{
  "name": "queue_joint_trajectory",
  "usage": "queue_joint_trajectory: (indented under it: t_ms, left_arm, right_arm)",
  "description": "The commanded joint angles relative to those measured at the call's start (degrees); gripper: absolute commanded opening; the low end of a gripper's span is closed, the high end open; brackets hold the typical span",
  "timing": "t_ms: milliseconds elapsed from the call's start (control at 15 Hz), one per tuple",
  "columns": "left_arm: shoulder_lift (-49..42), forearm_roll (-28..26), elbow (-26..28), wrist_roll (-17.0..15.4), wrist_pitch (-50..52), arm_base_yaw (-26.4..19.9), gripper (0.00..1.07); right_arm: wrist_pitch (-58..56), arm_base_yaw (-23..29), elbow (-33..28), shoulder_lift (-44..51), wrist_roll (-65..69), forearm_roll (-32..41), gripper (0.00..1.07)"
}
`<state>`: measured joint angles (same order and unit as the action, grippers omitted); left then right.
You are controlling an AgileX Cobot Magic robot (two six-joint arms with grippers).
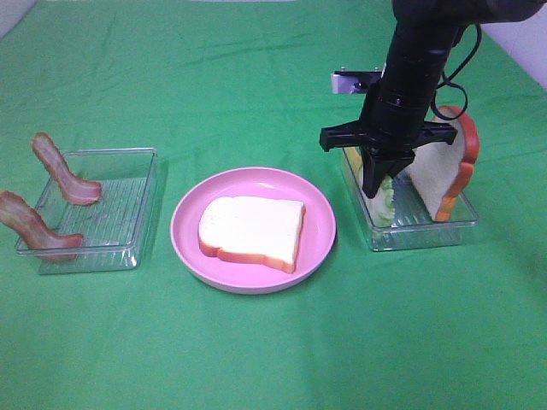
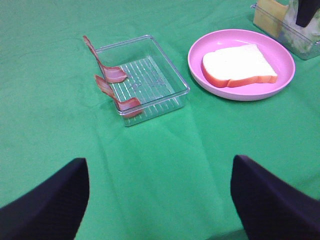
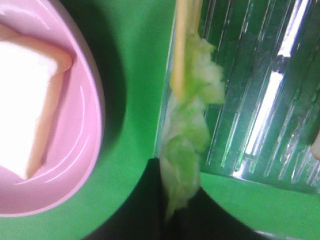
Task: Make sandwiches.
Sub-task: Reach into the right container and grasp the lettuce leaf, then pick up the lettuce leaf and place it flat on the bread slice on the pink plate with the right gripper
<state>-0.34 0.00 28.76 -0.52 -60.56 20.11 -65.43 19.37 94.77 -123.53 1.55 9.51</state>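
Lettuce leaf (image 3: 187, 145) in the clear tray (image 1: 423, 243) near the counter's right edge sits pinched in the right gripper's (image 1: 377, 184) jaws, the left gripper's (image 2: 159, 200) spread; lifting could drag the neighbouring cheese slice (image 3: 181, 50) out too.

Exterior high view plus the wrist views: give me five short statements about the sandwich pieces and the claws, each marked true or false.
1. A bread slice lies flat on the pink plate. True.
2. Both bacon strips lie on the plate. False: they sit in the left tray, leaning over its rim.
3. The right claw is shut on the lettuce leaf. True.
4. The left claw grips bacon. False: it is open and empty above the green cloth.
5. The second bread slice stands in the right tray. True.
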Motion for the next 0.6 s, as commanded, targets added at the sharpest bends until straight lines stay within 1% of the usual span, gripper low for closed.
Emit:
queue_joint_trajectory:
  t_ms: [67,133,333,467,533,600]
  left_arm:
    - [-0.97,0.0,-0.17,0.11,0.63,0.06,0.75]
    - [-0.97,0.0,-0.17,0.11,0.63,0.06,0.75]
    - [-0.97,0.0,-0.17,0.11,0.63,0.06,0.75]
    - [-0.97,0.0,-0.17,0.11,0.63,0.06,0.75]
    - [-0.97,0.0,-0.17,0.11,0.63,0.06,0.75]
    - [-0.97,0.0,-0.17,0.11,0.63,0.06,0.75]
  right_arm:
    - [-2.86,0.11,0.34,1.32,2.23,-1.49,0.0]
    - [-2.86,0.11,0.34,1.32,2.23,-1.49,0.0]
    - [-3.72,0.11,0.34,5.44,2.81,-2.29,0.0]
    - [-4.87,0.11,0.34,10.71,2.81,-2.46,0.0]
    - [-4.87,0.11,0.34,10.71,2.81,-2.46,0.0]
    - [-5.21,0.11,0.34,13.81,2.81,-2.41,0.0]
